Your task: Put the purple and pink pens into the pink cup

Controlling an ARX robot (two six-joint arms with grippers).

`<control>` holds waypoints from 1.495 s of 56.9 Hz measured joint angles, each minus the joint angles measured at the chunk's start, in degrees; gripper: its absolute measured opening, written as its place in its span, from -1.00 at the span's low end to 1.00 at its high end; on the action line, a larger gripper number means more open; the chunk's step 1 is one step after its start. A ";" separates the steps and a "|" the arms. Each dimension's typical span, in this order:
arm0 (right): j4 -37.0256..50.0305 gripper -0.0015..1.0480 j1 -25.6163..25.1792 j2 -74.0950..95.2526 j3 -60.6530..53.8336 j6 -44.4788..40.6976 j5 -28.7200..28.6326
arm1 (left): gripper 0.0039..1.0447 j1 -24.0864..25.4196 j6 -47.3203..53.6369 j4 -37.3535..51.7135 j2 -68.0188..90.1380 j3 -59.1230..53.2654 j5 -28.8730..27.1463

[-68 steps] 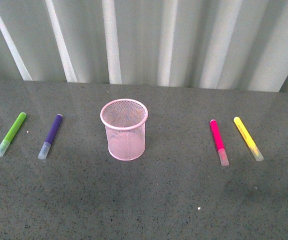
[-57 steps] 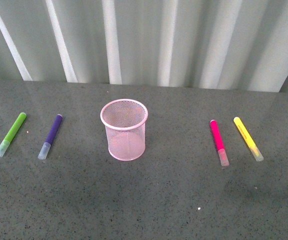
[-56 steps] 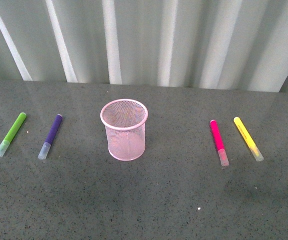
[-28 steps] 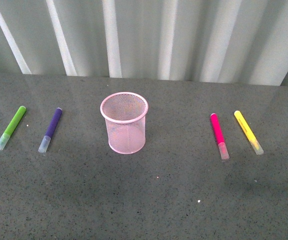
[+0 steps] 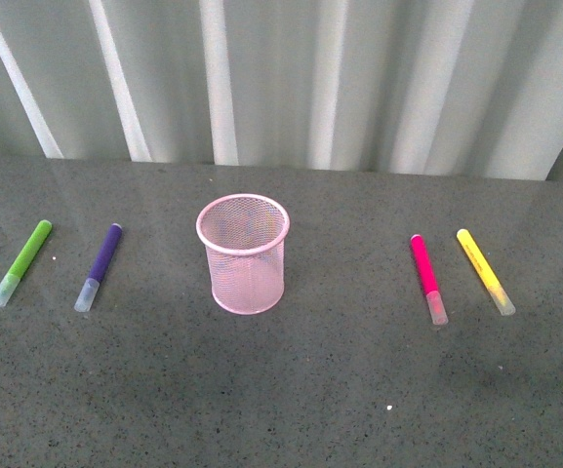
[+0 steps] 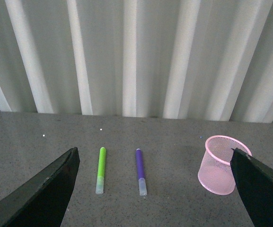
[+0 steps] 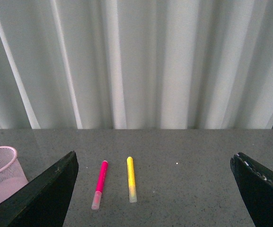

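The pink cup (image 5: 247,278) stands upright and empty at the middle of the dark table. The purple pen (image 5: 100,265) lies flat to its left, the pink pen (image 5: 425,276) flat to its right, pale caps toward me. Neither gripper shows in the front view. My left gripper (image 6: 153,151) is open and empty, held back from the purple pen (image 6: 140,170), with the cup (image 6: 216,170) beside one finger. My right gripper (image 7: 154,155) is open and empty, back from the pink pen (image 7: 100,183); the cup (image 7: 1,177) shows at the picture's edge.
A lime-green marker (image 5: 22,260) lies left of the purple pen and a yellow marker (image 5: 484,269) right of the pink pen. They also show in the wrist views, green (image 6: 100,168) and yellow (image 7: 131,184). A pale pleated curtain (image 5: 281,78) closes the table's far edge.
The front view shifted a little half a second ago and is back as before. The cup and the pens lie where they were.
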 joint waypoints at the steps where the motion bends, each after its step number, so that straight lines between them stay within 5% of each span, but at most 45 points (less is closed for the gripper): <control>1: 0.00 0.87 0.00 0.00 0.00 0.00 -0.02 | 0.88 0.00 0.00 0.00 0.00 0.00 0.00; 11: 0.00 0.87 0.00 0.00 0.00 0.00 -0.02 | 0.88 0.00 -0.02 0.00 0.00 0.00 -0.02; 18: 0.00 0.87 0.00 0.00 0.00 0.00 0.00 | 0.88 1.49 -10.12 -5.29 7.19 2.14 -10.60; 28: 0.00 0.87 0.00 0.00 0.00 0.00 -0.02 | 0.88 6.82 -16.50 9.66 29.46 6.40 -5.31; 35: 0.00 0.87 0.00 0.00 0.00 0.00 0.00 | 0.88 3.91 -14.14 21.64 48.81 15.72 -1.99; 43: 0.00 0.87 0.00 0.00 0.00 0.00 -0.02 | 0.88 -0.31 -8.70 23.10 67.49 26.53 0.33; 58: 0.00 0.87 0.00 0.00 0.00 0.00 -0.02 | 0.88 -3.72 -2.23 14.45 97.20 52.13 1.57; 85: 0.00 0.87 0.00 0.00 0.00 0.00 0.00 | 0.88 -2.51 4.87 -12.20 124.34 86.03 2.19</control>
